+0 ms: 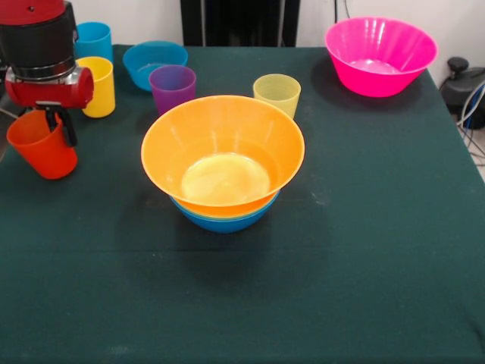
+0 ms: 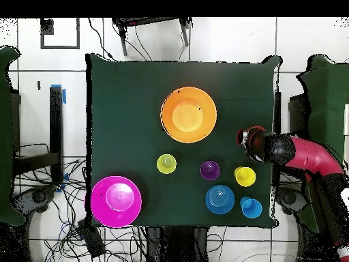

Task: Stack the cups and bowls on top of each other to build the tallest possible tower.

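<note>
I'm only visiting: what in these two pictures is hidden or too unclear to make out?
- Gripper finger tips: in the front view they run down at the translucent orange plastic cup, so whether they clamp it is unclear.
- Same orange cup, overhead view: mostly hidden under the red and black arm.
- Blue bowl under the large orange-yellow bowl: front view shows only its lower edge; overhead hides it entirely.

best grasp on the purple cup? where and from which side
Probably the rim. The purple cup stands upright, mouth open, so one claw finger can drop inside, the other outside, coming from straight above. Pick the wall facing the yellow-green cup, where open cloth shows; the small blue bowl crowds behind and the orange-yellow bowl looms in front.
</note>
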Motion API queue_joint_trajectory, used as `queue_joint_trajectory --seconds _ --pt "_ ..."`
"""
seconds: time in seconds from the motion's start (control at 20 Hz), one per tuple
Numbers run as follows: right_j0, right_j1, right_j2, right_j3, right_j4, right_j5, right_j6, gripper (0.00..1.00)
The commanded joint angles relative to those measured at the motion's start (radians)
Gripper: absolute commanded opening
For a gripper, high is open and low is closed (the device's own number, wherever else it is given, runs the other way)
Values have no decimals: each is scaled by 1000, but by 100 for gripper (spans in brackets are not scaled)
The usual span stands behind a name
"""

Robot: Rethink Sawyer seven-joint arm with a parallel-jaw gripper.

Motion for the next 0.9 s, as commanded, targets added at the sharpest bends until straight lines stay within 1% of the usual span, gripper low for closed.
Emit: queue_joint_trajectory --seconds 0.05,0.3,0.4,0.5,0.65,0.8,0.85,0.9 --pt "31 48 30 -47 -76 -22 -150 0" --pt "41 50 19 -52 -84 -27 -124 0" --pt "46 44 10 -45 -85 -28 -111 0" --pt "52 21 7 -26 -77 -16 -101 0" --pt "56 -58 19 31 -30 40 -90 0" --pt "58 -131 29 79 18 75 -59 0" --pt "66 -169 31 93 43 107 -49 0" --pt "66 -184 36 100 61 126 -48 0"
